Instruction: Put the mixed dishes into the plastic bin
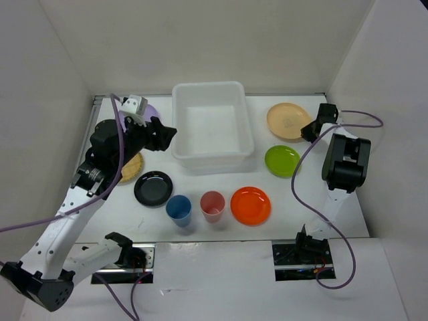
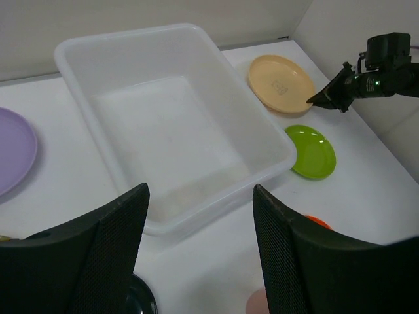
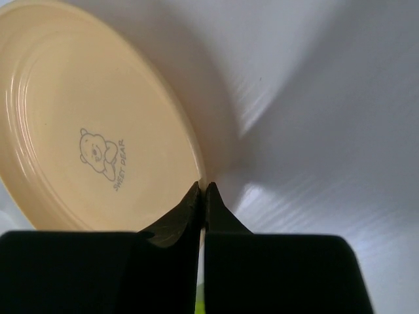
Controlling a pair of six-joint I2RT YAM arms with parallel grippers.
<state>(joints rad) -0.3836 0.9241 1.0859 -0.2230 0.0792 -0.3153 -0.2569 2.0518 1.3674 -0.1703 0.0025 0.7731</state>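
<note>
The white plastic bin [image 1: 180, 144] stands empty at the table's middle back; it also shows in the left wrist view [image 2: 216, 208]. My right gripper [image 1: 309, 129] is shut on the right rim of the peach plate [image 1: 286, 120], pinched between the jaws in the right wrist view [image 3: 85, 131]. My left gripper [image 1: 167, 134] is open and empty, just left of the bin. The lime plate [image 1: 281, 160] lies right of the bin; the orange plate [image 1: 250, 204], black plate [image 1: 153, 188], blue cup [image 1: 178, 209] and pink-red cup [image 1: 212, 205] lie in front of the bin. The lilac plate [image 1: 152, 111] and tan woven plate [image 1: 132, 167] are partly hidden by my left arm.
White walls close the table on the left, back and right. The right arm's purple cable [image 1: 304, 167] hangs over the table's right side near the lime plate.
</note>
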